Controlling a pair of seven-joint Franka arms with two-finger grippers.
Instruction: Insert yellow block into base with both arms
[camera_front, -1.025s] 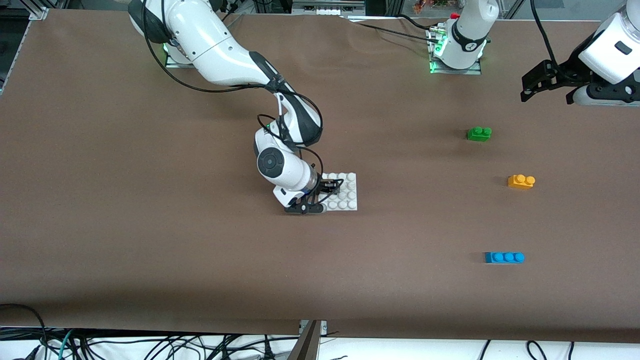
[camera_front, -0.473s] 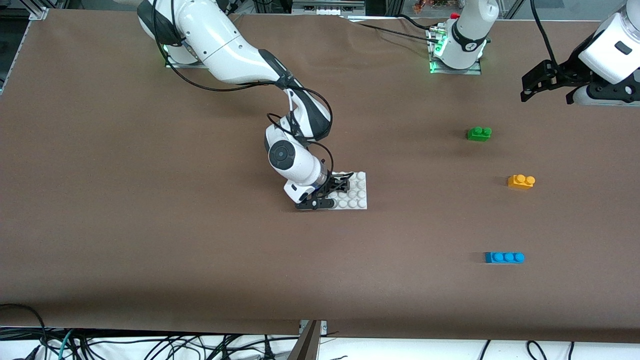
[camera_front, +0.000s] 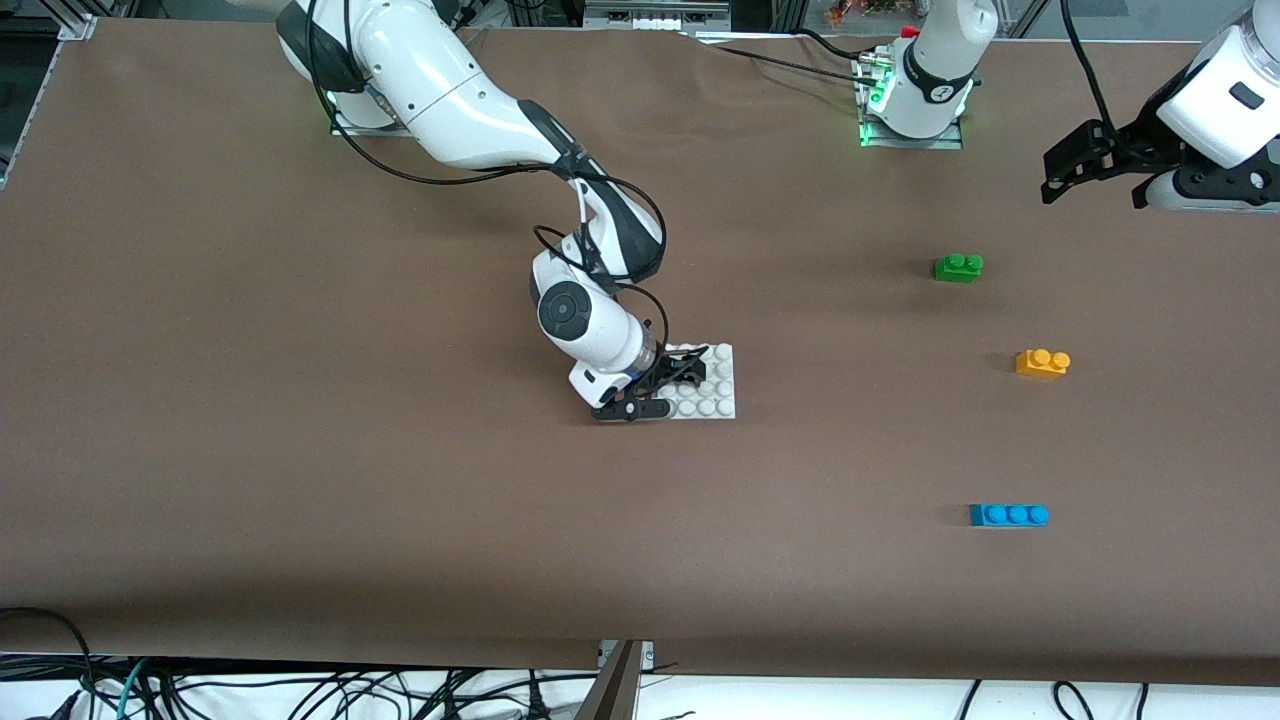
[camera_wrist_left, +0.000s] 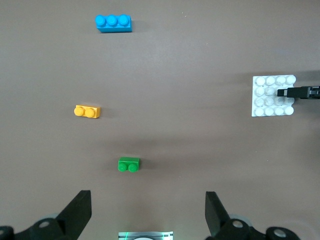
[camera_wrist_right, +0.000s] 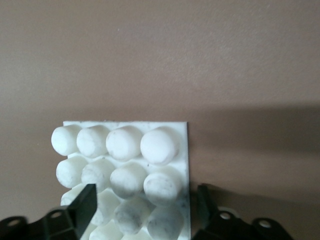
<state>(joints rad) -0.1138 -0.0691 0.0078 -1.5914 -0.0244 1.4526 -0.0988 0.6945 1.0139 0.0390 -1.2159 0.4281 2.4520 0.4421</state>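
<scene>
The yellow block (camera_front: 1042, 362) lies alone on the brown table toward the left arm's end; it also shows in the left wrist view (camera_wrist_left: 88, 111). The white studded base (camera_front: 715, 385) lies mid-table. My right gripper (camera_front: 660, 392) is down at the base's edge nearest the right arm's end, opening: one finger is among the studs and the other is against the plate's side. My left gripper (camera_front: 1095, 190) is open and empty, held high over the left arm's end of the table, and the arm waits (camera_wrist_left: 147, 210).
A green two-stud brick (camera_front: 958, 267) lies farther from the front camera than the yellow block. A blue three-stud brick (camera_front: 1008, 515) lies nearer. The arm bases stand along the table's back edge.
My right gripper and the base slid together a little toward the left arm's end, then nearly stopped. The left arm and the bricks have not moved.
</scene>
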